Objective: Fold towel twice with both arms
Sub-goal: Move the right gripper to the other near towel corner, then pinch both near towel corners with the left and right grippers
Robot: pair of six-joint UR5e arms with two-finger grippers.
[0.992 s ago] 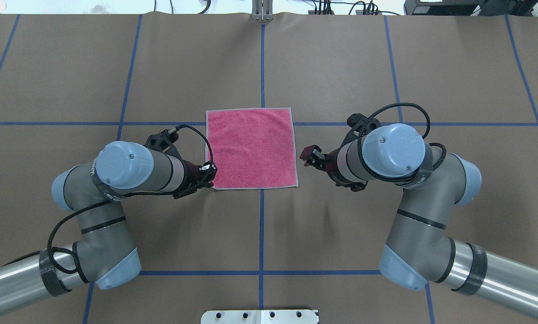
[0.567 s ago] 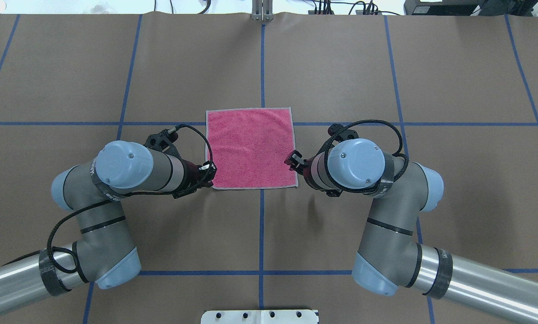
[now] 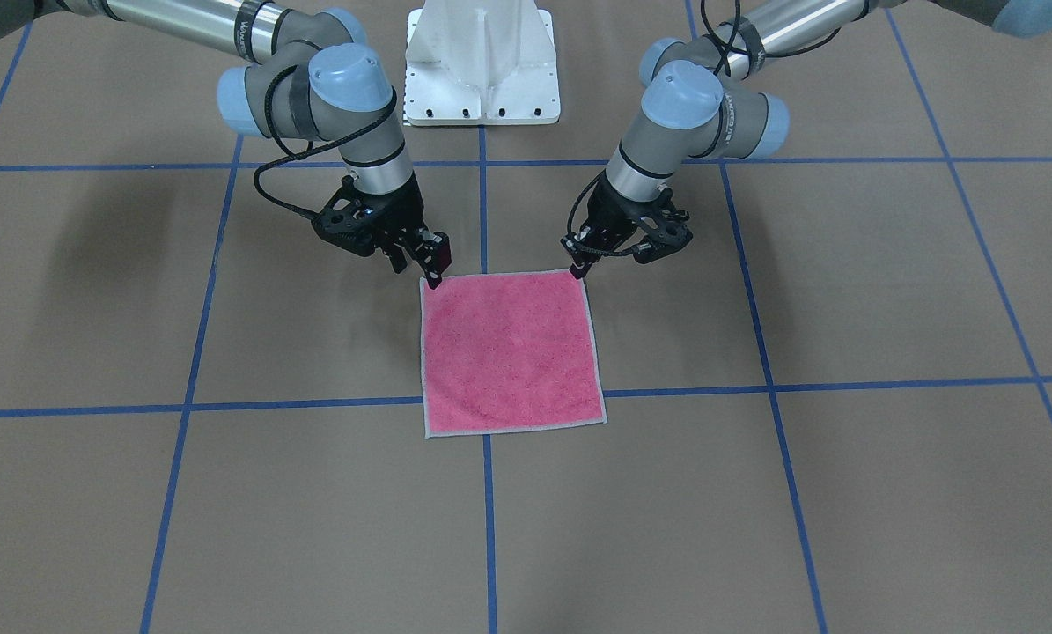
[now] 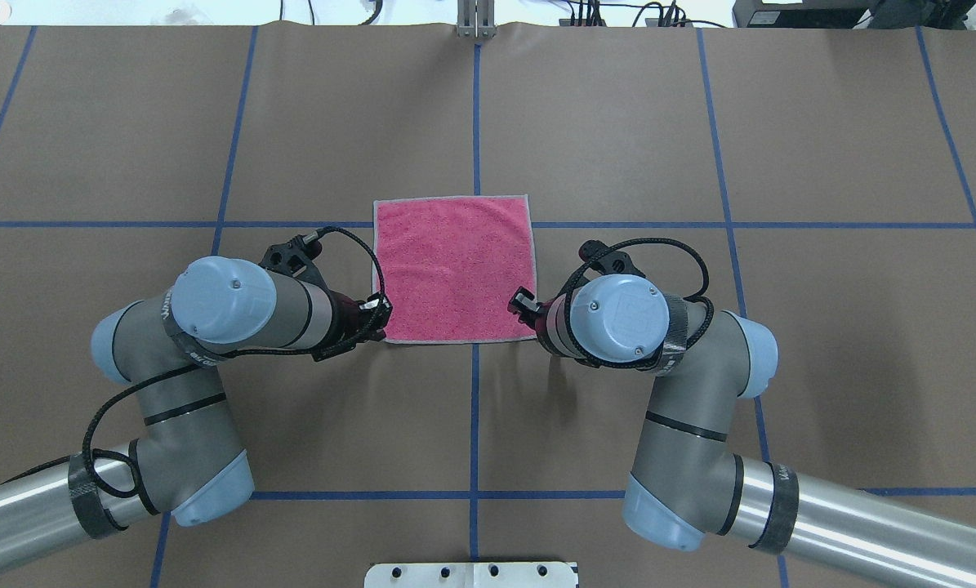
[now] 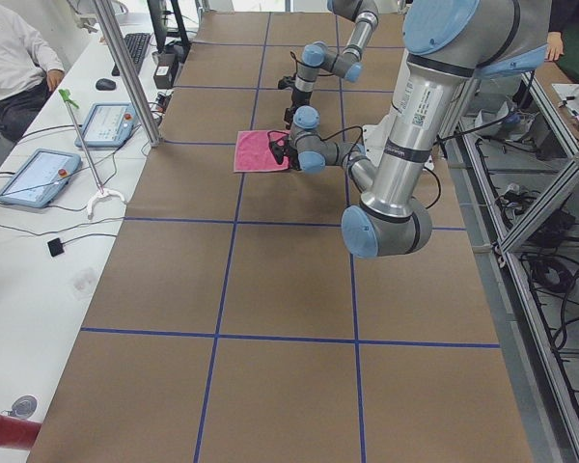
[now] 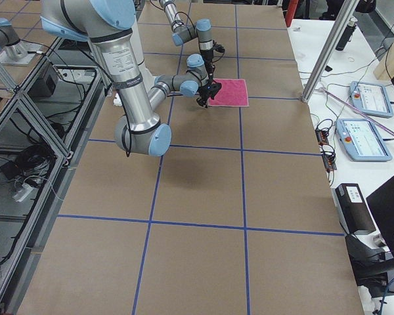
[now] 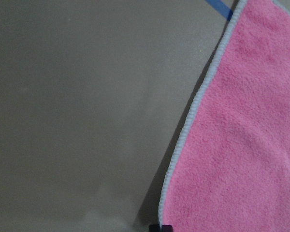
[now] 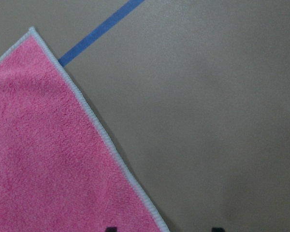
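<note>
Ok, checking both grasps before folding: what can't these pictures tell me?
Towel underside: hidden in every view, lying flat.
Left pincer: shut, but how much towel it holds unclear; overhead the left arm covers it, the left wrist view's bottom edge crops it.
Right pincer: contact with towel corner hidden overhead by the right arm.

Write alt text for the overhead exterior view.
A square pink terry towel with a light grey border lies flat on a brown table gridded with blue tape. The robot's left gripper is at the towel's near left corner, and the right gripper is by its near right corner.
</note>
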